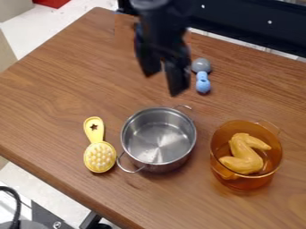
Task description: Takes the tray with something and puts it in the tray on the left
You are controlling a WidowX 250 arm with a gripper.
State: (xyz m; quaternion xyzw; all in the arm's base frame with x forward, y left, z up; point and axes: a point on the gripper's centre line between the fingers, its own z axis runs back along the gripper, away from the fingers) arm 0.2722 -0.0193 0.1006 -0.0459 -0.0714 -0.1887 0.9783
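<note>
The hand (162,83), spread wide, should move right and toward the front, then descend onto the yellow toy wing (243,162), pinching its middle clear of the amber pot (248,183).

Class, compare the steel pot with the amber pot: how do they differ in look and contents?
The steel pot is silver and opaque, while the amber pot is see-through orange-brown.
The steel pot is empty, its bare bottom showing; the amber pot holds a yellow toy chicken piece.
Shared: both are round, lidless and upright on the wooden table, with loop handles.
</note>
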